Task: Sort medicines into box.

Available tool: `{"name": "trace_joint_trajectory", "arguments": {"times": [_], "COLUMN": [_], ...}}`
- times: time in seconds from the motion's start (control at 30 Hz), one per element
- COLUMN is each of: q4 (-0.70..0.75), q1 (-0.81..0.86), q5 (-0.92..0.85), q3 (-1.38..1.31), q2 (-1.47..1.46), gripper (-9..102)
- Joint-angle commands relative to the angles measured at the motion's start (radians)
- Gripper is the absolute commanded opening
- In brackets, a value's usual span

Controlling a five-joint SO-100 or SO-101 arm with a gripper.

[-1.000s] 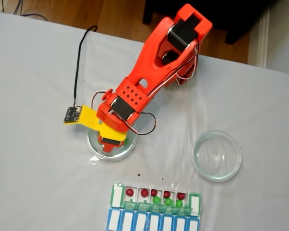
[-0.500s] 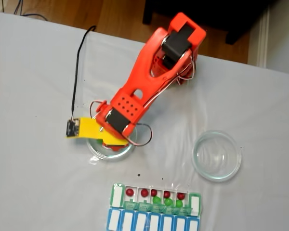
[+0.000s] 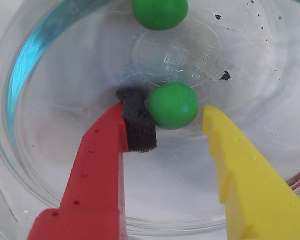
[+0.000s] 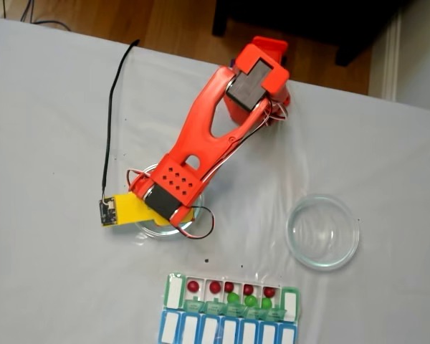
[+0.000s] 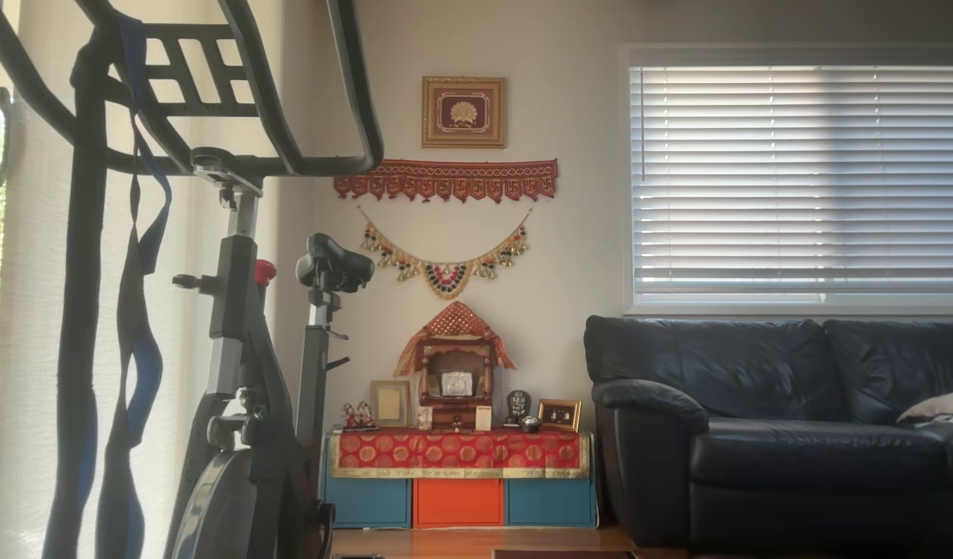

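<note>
Medicines come first: 1 bright green ball (image 3: 173,105) sits between the fingers of the gripper (image 3: 172,122) in the wrist view, touching the black foam pad (image 3: 136,120) on the red finger (image 3: 97,170), with a clear gap left to the yellow finger (image 3: 242,175). The jaws stand apart — not clamped on the ball. A second green ball (image 3: 160,11) lies beyond the fingertips, at the far side of the same glass dish (image 3: 35,65). Both rest on the dish floor, where a faint square mark is moulded into the glass; whatever it says cannot be read.

In the fixed view the gripper's yellow part (image 4: 132,208) hangs over that dish (image 4: 149,228), and the box (image 4: 231,295) lies below and to the right of it, well apart. Its green row holds 5 dark red balls (image 4: 193,286) and 3 green ones (image 4: 233,297); the day labels are too small to read. A blue row (image 4: 228,331) adjoins it. A second glass dish (image 4: 322,231) stands further right on the white table (image 4: 50,287).

Compared with 1 second ago, the arm (image 4: 208,136) has folded lower over the dish and the gripper has come down into it; the box contents look unchanged.
</note>
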Motion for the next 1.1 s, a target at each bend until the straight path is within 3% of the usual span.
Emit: {"name": "trace_joint_trajectory", "arguments": {"times": [0.0, 0.6, 1.07], "q4": [0.002, -0.235, -0.163], "q1": [-0.012, 0.011, 0.021], "q5": [0.011, 0.055, 0.029], "q3": [-0.064, 0.133, 0.120], "q2": [0.017, 0.167, 0.161], "gripper": [16, 12, 15]}}
